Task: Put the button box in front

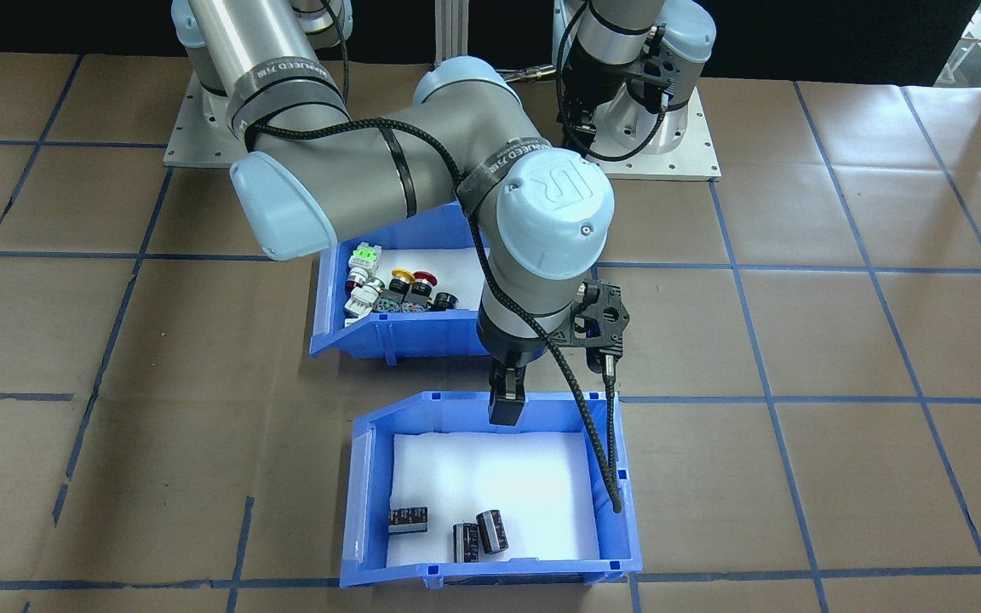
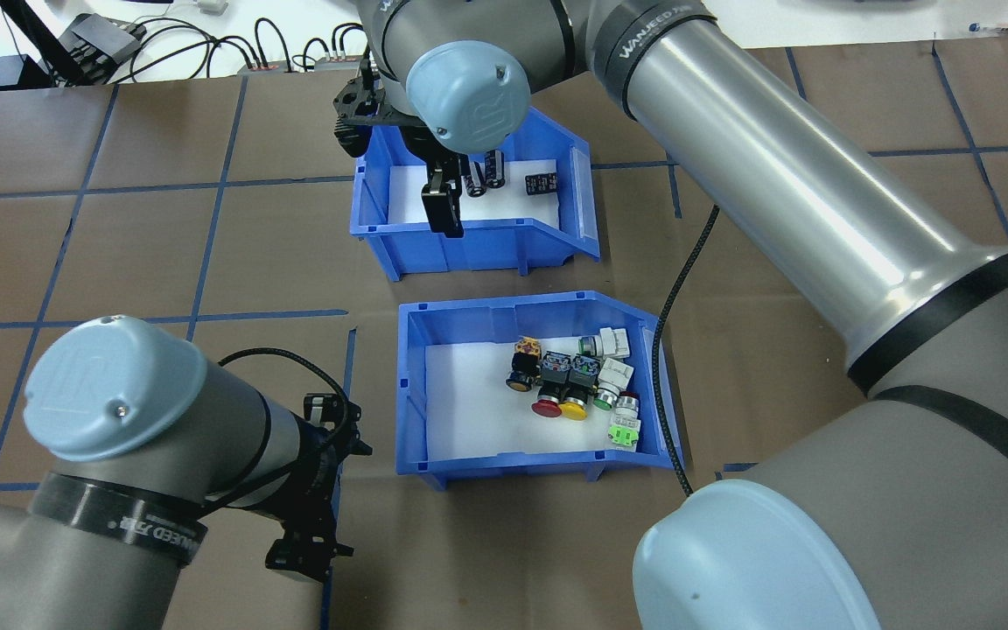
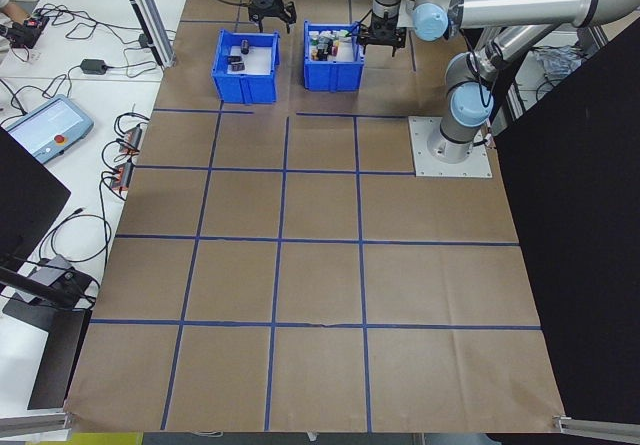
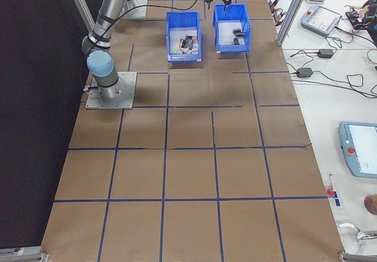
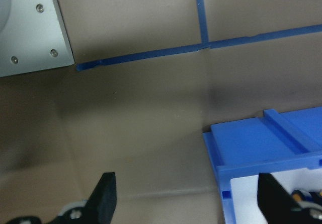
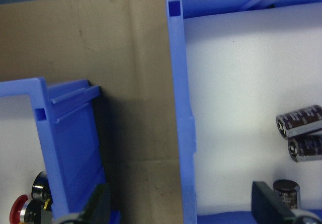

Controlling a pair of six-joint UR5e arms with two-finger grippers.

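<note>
Right gripper (image 1: pixel 507 400) hangs at the capacitor bin (image 1: pixel 627 511) wall, spread wide, empty. Overhead: button box (image 2: pixel 412 385) sits nearer the robot, behind that bin; left gripper (image 2: pixel 311 525) beside it. Left wrist view: fingers (image 5: pixel 103 196) apart, holding nothing. Judgement: rigid, light plastic, loose switches (image 2: pixel 574 381); pinch a straight side wall.

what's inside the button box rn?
Inside the button box: a white floor and a cluster of push-button switches, green, yellow, red, white and black, bunched at one end. In the front-facing view the right arm covers its far wall.
</note>
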